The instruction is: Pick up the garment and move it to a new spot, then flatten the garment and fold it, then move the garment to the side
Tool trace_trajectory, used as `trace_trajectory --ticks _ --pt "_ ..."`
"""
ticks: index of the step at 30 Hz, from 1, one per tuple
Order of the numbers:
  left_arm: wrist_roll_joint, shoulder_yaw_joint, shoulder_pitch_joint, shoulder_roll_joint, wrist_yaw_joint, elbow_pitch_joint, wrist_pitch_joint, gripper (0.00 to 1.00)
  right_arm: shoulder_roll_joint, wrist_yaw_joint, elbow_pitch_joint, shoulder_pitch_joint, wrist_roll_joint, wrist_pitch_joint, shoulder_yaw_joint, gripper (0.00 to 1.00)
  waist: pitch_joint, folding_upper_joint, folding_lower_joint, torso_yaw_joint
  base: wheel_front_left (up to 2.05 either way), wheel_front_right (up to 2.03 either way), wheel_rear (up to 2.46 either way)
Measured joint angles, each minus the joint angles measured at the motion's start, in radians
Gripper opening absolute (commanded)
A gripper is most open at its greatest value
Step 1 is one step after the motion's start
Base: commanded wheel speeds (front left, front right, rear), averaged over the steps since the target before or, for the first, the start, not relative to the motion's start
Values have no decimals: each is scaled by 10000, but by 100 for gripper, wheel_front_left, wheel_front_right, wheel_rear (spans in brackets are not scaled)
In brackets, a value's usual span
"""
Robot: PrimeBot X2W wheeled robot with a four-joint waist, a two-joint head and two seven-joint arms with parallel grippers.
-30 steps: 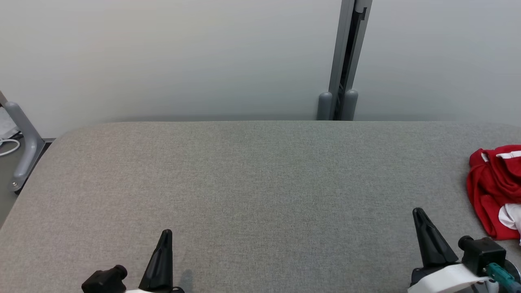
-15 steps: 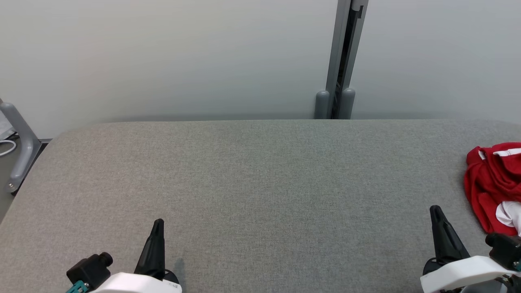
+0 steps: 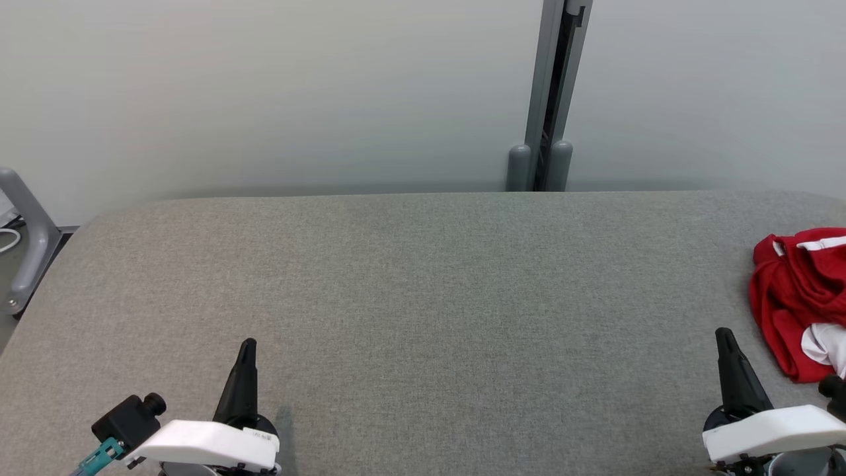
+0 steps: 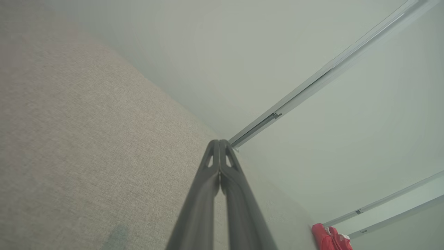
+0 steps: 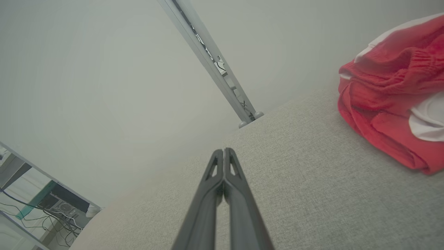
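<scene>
1. Lying in a crumpled heap at the right edge of the grey fabric-covered tabletop, the red garment shows white trim along its rear side and a white patch at its front. Part of it runs past the right border of the head view.
2. The right wrist view shows the garment close up: a gathered, ribbed red band lies on top and white fabric peeks from under a fold. It rests on the tabletop with nothing touching it.
3. The right gripper is over the front edge of the tabletop, toward the right corner. It is near the garment's front left side but apart from it. Its two dark fingers are pressed together and hold nothing, and the right wrist view shows the tips meeting.
4. The left gripper is over the front edge toward the left corner, well apart from the garment. Its fingers are also pressed together around nothing, as the left wrist view shows.
5. In the left wrist view the garment is a small red lump at the far end of the tabletop.
6. Behind the rear edge stands a pale wall panel with a grey vertical post. A bent grey tube stands beyond the left edge.
</scene>
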Motion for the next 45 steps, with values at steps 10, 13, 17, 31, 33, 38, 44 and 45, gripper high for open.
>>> trace_trajectory --ticks 10,13,17,31,33,38,44,45 --pt "-1062 173 -357 6 -90 217 334 0 29 0 -25 -154 1373 364 -280 0 29 0 0 -60 0 0 0" --pt "-1248 205 -406 8 -123 232 382 0 36 0 -29 -159 1634 403 -326 0 35 0 0 -72 0 0 0" --pt "-1641 280 -505 10 -163 305 531 0 48 0 -33 -166 2134 543 -466 0 47 0 0 -96 0 0 0" --pt "-2863 491 -909 13 -263 523 911 0 92 0 -40 -292 3749 955 -790 0 88 0 1 -180 0 0 0" --pt "-3010 520 -1000 13 -267 531 955 0 96 0 -42 -348 3946 1020 -830 0 94 0 0 -192 0 0 0" --pt "-3398 593 -1091 15 -337 604 1087 0 105 -2 -48 -363 4466 1149 -911 0 109 0 0 -222 0 0 0" --pt "-3835 669 -1232 15 -357 688 1244 0 117 0 -50 -387 5062 1308 -1039 0 126 0 0 -259 0 0 0" --pt "-3896 681 -1245 15 -374 702 1258 0 119 0 -50 -395 5150 1329 -1070 0 129 0 0 -265 0 0 0"
